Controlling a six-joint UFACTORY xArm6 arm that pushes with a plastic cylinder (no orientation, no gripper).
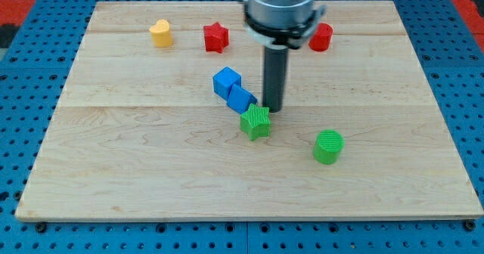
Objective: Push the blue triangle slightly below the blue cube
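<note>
The blue cube [226, 81] sits near the board's middle. The blue triangle [240, 98] lies right against it, just below and to its right. A green star [255, 122] touches the triangle's lower right side. My tip [272, 109] is down on the board just right of the blue triangle and right above the green star, very close to both.
A yellow heart-shaped block [160, 33] and a red star [215, 37] sit near the view's top left. A red cylinder [321, 37] sits at the top, right of the arm. A green cylinder [328, 147] stands at lower right. The wooden board [113, 171] ends on all sides.
</note>
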